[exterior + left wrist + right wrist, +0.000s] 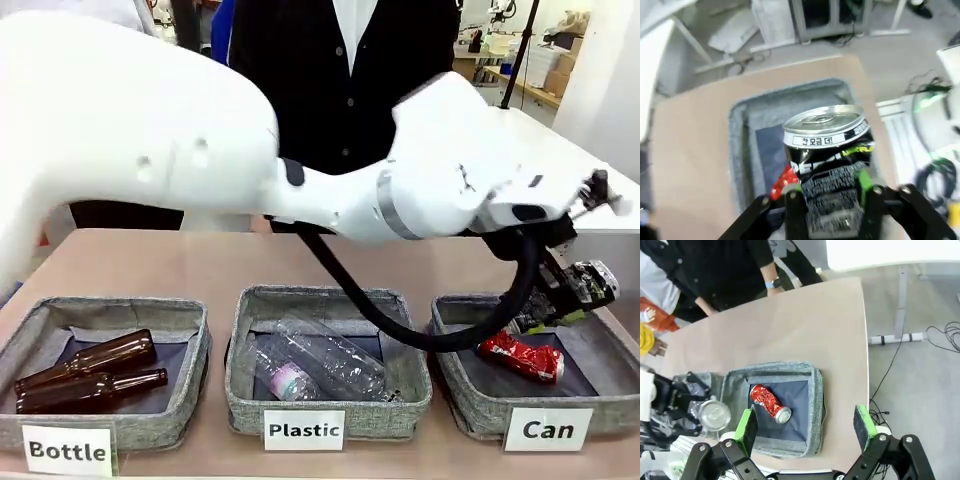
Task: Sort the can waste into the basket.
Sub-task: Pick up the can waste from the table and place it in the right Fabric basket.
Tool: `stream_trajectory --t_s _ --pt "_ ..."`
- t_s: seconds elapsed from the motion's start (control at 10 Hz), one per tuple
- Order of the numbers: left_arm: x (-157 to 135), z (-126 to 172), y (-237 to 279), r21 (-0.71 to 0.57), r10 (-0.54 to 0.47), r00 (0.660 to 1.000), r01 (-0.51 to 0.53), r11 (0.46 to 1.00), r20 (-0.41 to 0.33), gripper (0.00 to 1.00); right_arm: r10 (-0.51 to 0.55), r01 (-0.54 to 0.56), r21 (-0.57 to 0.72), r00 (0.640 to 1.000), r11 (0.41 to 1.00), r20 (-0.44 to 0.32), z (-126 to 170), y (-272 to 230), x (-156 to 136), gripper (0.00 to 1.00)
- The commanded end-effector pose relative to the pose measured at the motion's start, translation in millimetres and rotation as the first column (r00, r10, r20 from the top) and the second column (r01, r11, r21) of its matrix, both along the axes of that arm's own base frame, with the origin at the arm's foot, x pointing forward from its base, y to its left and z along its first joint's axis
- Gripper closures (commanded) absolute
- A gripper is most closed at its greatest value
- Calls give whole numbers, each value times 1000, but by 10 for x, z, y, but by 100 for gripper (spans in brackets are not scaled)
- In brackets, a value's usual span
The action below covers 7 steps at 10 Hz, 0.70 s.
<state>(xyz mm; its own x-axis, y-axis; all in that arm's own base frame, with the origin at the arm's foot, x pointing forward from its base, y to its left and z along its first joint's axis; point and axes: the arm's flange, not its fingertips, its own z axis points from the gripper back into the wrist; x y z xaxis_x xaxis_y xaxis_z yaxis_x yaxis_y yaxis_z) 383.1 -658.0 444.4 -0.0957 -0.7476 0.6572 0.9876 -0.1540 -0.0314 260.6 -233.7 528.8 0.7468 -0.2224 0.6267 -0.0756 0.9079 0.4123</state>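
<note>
Left gripper (827, 192) clenched on black can (832, 165), held above the Can basket (470, 410), not in it. Red can (520, 357) lies on the basket's dark floor. Right gripper (805, 424) jaws released, nothing between them, high up on the near side of same basket. Plastic bin (245, 400) holds clear bottles (320, 365). Bottle bin (195, 400) holds two brown glass bottles (90, 372)

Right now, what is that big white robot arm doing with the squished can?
The robot is sorting trash. Its left gripper is shut on the black can and holds it above the Can basket. The red can already lies inside. The right gripper is open, holding nothing. Brown bottles and clear plastic bottles lie in their own bins.
</note>
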Motion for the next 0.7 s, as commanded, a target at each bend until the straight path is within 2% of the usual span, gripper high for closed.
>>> stream_trajectory --t_s 0.0,0.1,0.5,0.6 --pt "276 85 -308 94 3 996 -11 996 85 62 40 -40 7 999 999 -17 16 77 15 0" --pt "306 18 -355 137 -15 992 -3 991 126 62 40 -40 7 999 999 -17 16 77 15 0" --pt "294 -147 -357 179 -59 990 35 983 130 62 40 -40 7 999 999 -17 16 77 15 0" --pt "310 -162 -347 167 -63 992 44 985 110 11 40 -40 7 999 999 -17 16 77 15 0"
